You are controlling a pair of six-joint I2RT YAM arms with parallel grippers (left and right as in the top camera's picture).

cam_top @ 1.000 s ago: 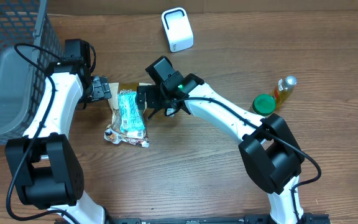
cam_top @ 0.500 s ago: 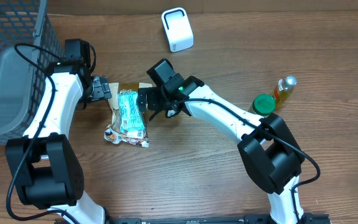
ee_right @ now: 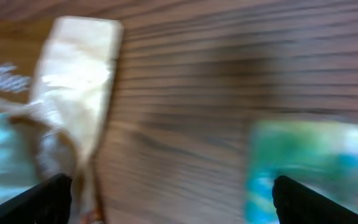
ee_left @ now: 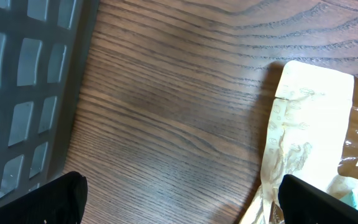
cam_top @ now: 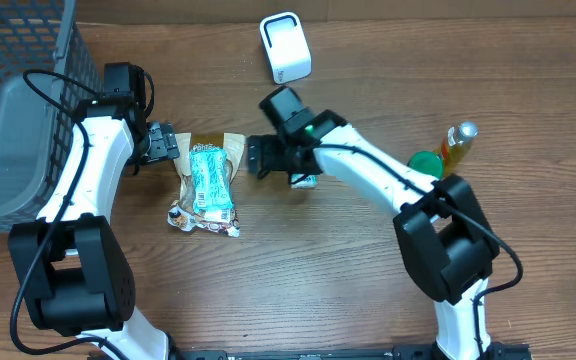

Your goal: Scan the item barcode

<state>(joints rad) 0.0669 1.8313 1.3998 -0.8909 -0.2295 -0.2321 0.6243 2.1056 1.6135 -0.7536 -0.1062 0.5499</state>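
A cream and brown snack bag (cam_top: pixel 206 185) with a teal label lies flat on the wood table; a barcode shows on it. The white scanner (cam_top: pixel 285 47) stands at the back. My left gripper (cam_top: pixel 166 143) hovers open just left of the bag's top edge; in the left wrist view the bag (ee_left: pixel 312 118) is by the right finger. My right gripper (cam_top: pixel 274 162) is open over bare table, right of the bag. Its blurred wrist view shows the bag (ee_right: pixel 73 87) on the left and a small green packet (ee_right: pixel 303 162) on the right. That packet (cam_top: pixel 305 180) lies under the right arm.
A grey wire basket (cam_top: pixel 13 110) fills the far left, and its wall (ee_left: pixel 23 81) is close to my left gripper. A green lid (cam_top: pixel 426 166) and a small bottle of yellow liquid (cam_top: pixel 457 145) stand at the right.
My right gripper has swung to the right, away from the snack bag, and the small green packet now shows beneath it. The left arm and the bag have not moved.
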